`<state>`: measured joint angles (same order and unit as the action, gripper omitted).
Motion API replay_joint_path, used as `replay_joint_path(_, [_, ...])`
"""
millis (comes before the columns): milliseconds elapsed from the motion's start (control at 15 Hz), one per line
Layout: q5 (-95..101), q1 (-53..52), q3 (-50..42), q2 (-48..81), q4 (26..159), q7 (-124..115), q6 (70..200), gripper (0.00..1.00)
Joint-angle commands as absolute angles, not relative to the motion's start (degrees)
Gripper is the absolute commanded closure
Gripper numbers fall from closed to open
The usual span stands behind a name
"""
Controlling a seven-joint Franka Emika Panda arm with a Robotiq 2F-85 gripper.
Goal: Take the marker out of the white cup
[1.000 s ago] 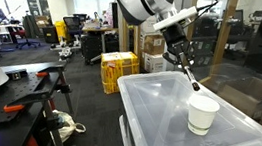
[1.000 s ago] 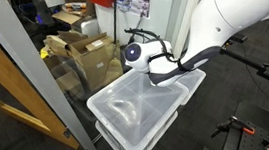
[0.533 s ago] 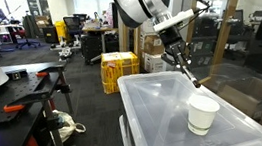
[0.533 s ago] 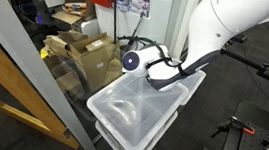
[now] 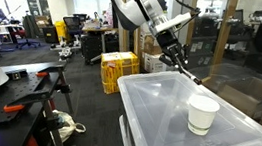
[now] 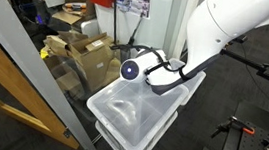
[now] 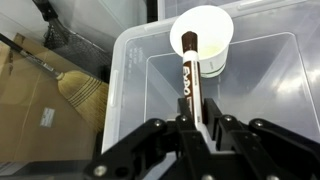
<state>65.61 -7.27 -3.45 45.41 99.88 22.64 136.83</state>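
Grip: the tool (image 7: 190,124) is pinched narrow on the near end of the short, thin dark brown marker (image 7: 189,78). The marker's long axis continues the tool's own line, free tip slanting down toward the small plain white cup (image 5: 202,115). In an exterior view the tip hangs above and left of the rim, apart from it. The cup stands upright on the translucent plastic bin lid (image 5: 151,111).

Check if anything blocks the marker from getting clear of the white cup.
Nothing visible does. The end effector is shut on the marker, and in an exterior view its tip hangs above the cup, apart from the rim. Only the cup and the bin lid lie underneath.
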Motion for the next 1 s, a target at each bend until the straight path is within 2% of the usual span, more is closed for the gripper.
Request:
replay_joint_path(0, [68.4,-6.5,-1.6,46.1,99.1,25.7,135.2,0.95])
replay_joint_path(333, [68.1,-6.4,0.5,47.3,98.8,27.5,133.9,0.95])
replay_joint_path(400, [69.2,-6.1,0.2,47.0,99.7,25.0,135.6,0.8])
replay_joint_path(867, [69.1,-6.1,0.7,47.4,99.6,25.5,135.2,0.8])
replay_joint_path(933, [69.1,-6.1,0.7,47.4,99.6,25.5,135.2,0.95])
